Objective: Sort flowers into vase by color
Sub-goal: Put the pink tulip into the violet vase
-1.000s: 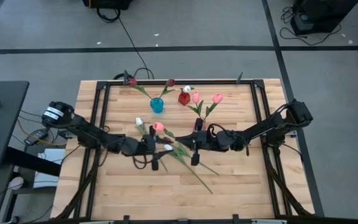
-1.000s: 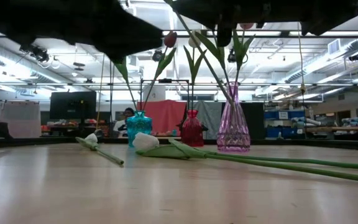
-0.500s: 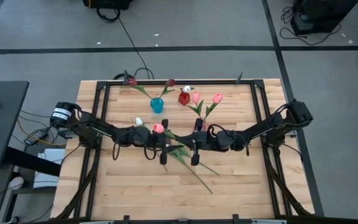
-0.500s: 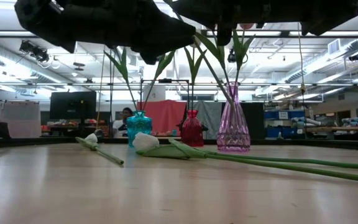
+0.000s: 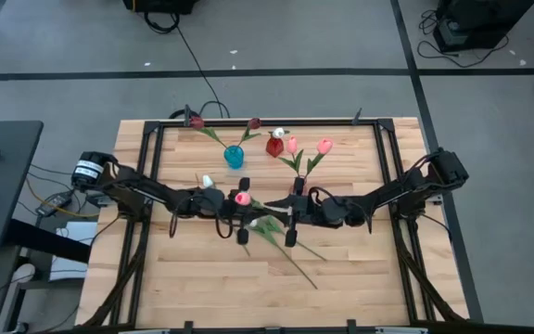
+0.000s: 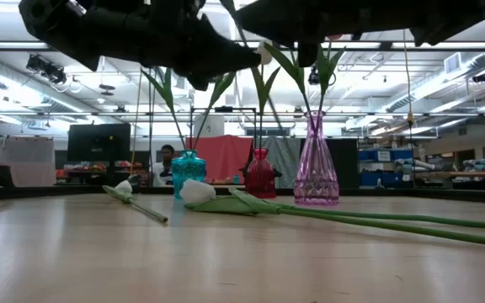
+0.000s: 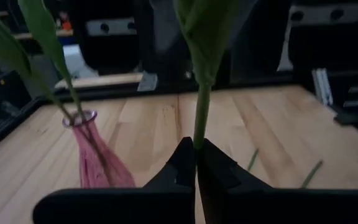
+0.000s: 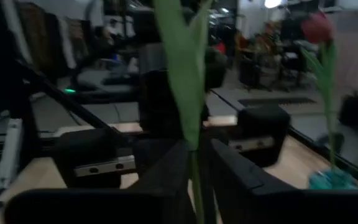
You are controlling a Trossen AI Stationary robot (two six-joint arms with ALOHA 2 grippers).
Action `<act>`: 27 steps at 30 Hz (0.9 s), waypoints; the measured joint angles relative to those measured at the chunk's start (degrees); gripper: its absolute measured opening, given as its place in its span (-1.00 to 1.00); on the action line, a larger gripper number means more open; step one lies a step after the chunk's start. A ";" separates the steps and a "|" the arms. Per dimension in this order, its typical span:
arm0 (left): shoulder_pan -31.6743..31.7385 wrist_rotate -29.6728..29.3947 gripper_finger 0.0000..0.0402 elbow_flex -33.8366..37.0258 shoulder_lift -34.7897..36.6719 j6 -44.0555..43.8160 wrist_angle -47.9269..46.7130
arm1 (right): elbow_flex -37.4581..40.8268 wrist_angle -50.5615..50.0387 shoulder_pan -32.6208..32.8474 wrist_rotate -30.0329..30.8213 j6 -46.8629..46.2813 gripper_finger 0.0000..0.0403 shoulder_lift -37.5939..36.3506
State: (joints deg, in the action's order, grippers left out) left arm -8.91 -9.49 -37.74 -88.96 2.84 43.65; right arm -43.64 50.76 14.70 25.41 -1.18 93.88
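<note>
**Monitor:** Starting with the biggest thing, what do you have?

**Operator:** I see the wooden table (image 5: 202, 288) with both arms reaching in toward its middle, raised above the surface. My left pincer (image 7: 196, 163) and my right pincer (image 8: 194, 163) sit close together, facing each other, with one pink tulip (image 5: 242, 198) between them.

**Monitor:** Who has it?

**Operator:** The left pincer is clamped tight on the green stem (image 7: 200, 121); its two fingers meet with the stem rising straight up out of them. On the right pincer, the stem runs down between the fingers, which stand slightly apart with a narrow gap. I cannot tell whether they touch the stem.

**Monitor:** Vases?

**Operator:** Three, all beyond the pincers toward the far edge of the table. The pink vase (image 6: 316, 172) is nearest, just past the right pincer, holding two pink tulips (image 5: 324, 146). The red vase (image 6: 260, 178) stands farther back with one white flower (image 5: 279, 133). The teal vase (image 6: 188, 172) is behind the left pincer and carries two maroon tulips (image 5: 196, 122).

**Monitor:** Anything loose?

**Operator:** Two white tulips on the table. One white tulip (image 6: 199, 190) lies below the pincers, its long stem trailing toward the near side. A smaller white one (image 6: 125, 188) lies just beside the left pincer's arm. A person (image 6: 167, 160) shows in the room behind.
</note>
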 joint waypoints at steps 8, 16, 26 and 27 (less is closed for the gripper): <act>1.00 -0.38 -0.99 0.04 1.72 -0.48 -6.37 | -0.02 -4.51 0.47 1.99 -3.72 -0.36 -0.04; 2.60 2.98 -0.99 -1.66 1.73 -2.20 -9.58 | -0.04 -5.73 -0.80 1.99 -4.67 -0.38 -0.04; 2.63 2.92 -1.00 -7.23 1.44 -0.16 -19.68 | -0.04 -5.85 -1.38 2.34 -3.32 -0.43 -0.04; 2.61 2.90 -1.00 -7.23 1.44 -0.16 -19.84 | -0.04 -5.86 -1.33 2.40 -3.30 -0.47 -0.04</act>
State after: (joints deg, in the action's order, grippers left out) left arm -6.31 -6.59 -44.97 -87.53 2.68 23.81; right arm -43.68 44.91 13.36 27.81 -4.47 93.84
